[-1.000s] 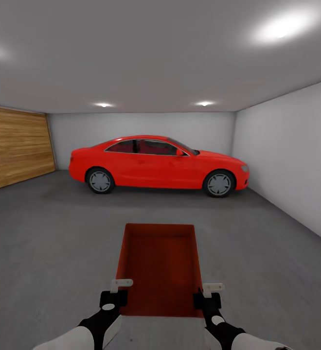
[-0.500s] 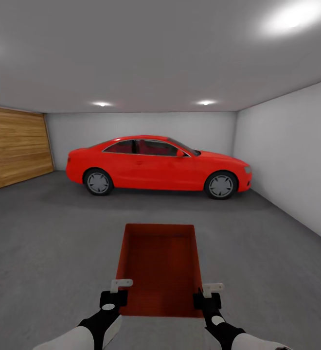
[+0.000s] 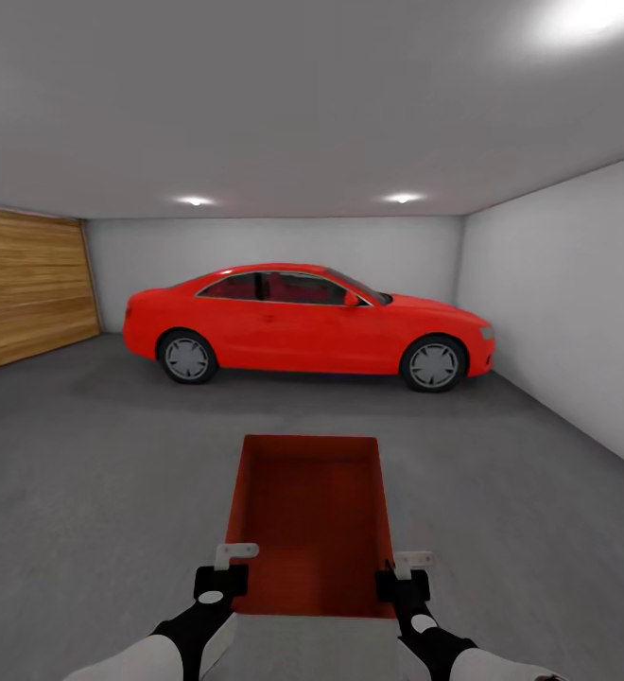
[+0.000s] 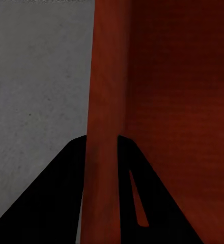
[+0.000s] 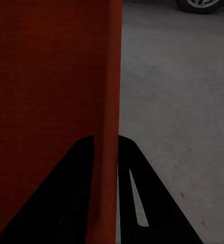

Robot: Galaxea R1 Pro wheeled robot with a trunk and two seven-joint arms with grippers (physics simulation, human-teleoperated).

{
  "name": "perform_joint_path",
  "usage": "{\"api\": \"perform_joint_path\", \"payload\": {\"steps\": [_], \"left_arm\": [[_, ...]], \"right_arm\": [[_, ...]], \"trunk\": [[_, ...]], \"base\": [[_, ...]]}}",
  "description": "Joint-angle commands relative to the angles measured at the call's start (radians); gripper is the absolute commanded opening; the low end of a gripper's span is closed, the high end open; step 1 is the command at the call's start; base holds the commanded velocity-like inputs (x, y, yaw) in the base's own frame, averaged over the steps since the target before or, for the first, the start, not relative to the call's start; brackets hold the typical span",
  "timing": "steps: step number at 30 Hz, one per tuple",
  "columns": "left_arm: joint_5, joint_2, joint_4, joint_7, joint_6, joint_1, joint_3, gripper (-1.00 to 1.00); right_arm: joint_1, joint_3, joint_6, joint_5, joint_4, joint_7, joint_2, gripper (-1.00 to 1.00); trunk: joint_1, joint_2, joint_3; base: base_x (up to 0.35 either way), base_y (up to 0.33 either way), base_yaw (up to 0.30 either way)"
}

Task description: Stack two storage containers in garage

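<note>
Left gripper (image 3: 225,567): closed on the left wall of the container near its near corner; in the left wrist view the two black fingers (image 4: 51,203) stand one on each side of the thin red wall.
Right gripper (image 3: 405,575): clamped on the right wall of the same box near its near corner; the right wrist view shows black fingers (image 5: 66,198) on both sides of the wall.
Red-orange rectangular open-top storage container (image 3: 312,520): held between the two grippers in front of the robot, long axis pointing away, above the floor; whether it touches the floor I cannot tell. Inside looks bare.
Dark grey concrete floor (image 3: 95,473): spreads under and around the box out to the walls.
Red car (image 3: 303,322): parked side-on at the far end of the garage, well apart from the box, nose toward the right wall.
Wooden plank panel (image 3: 24,293): on the left side of the room.
Light grey walls (image 3: 567,303): at the right and behind the car.
Ceiling lights (image 3: 402,199): lit spots overhead.
</note>
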Motion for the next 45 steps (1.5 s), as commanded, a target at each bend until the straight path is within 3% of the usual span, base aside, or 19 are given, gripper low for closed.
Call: {"api": "perform_joint_path", "payload": {"steps": [1,37,45], "left_arm": [[-0.004,0.000,-0.001,0.024,-0.006,-0.002,0.056,-1.00],[-0.004,0.000,-0.001,0.024,-0.005,-0.002,0.056,-1.00],[-0.004,0.000,-0.001,0.024,-0.005,-0.002,0.056,-1.00]], "right_arm": [[0.000,-0.017,0.001,0.004,0.000,0.000,0.003,-1.00],[-0.001,-0.017,0.001,0.004,0.000,0.000,0.005,-1.00],[0.000,-0.017,0.001,0.004,0.000,-0.005,0.006,-1.00]], "trunk": [[0.001,-0.001,-0.002],[0.001,-0.001,-0.002],[0.001,-0.001,-0.002]], "base": [[0.322,0.000,0.000],[0.322,0.000,0.000],[0.322,0.000,-0.181]]}}
